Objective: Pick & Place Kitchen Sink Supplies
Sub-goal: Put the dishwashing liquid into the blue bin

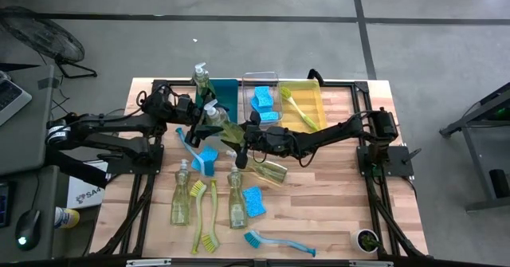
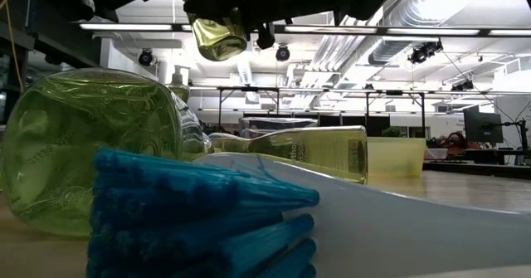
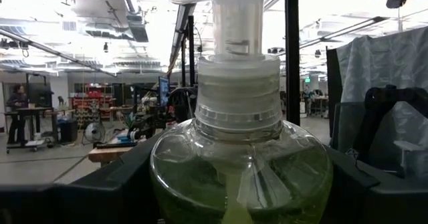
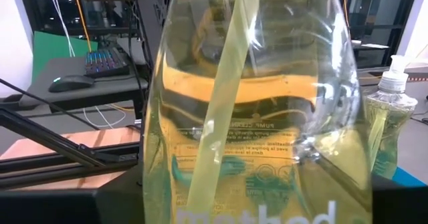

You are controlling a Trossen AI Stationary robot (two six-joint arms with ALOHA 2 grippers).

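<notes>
I see both grippers clamped on 1 soap bottle (image 1: 226, 130), lifted above mid-table: left gripper (image 1: 209, 122) near its pump neck, right gripper (image 1: 241, 139) on the body. It looks heavy and slick; the neck seems the safest hold.

floor: grey concrete (image 1: 239, 52), dark seams | ceiling: white ducts (image 2: 431, 12), strip lights | left: desk with keyboard (image 1: 9, 92), mouse (image 1: 24, 239), floor fan (image 1: 40, 32)

Clear bottle (image 1: 221, 126) holds yellow-green soap; sponges (image 1: 254, 201) bright blue; bins (image 1: 307, 104) yellow, clear, teal; table (image 1: 319, 203) pale wood.
</notes>
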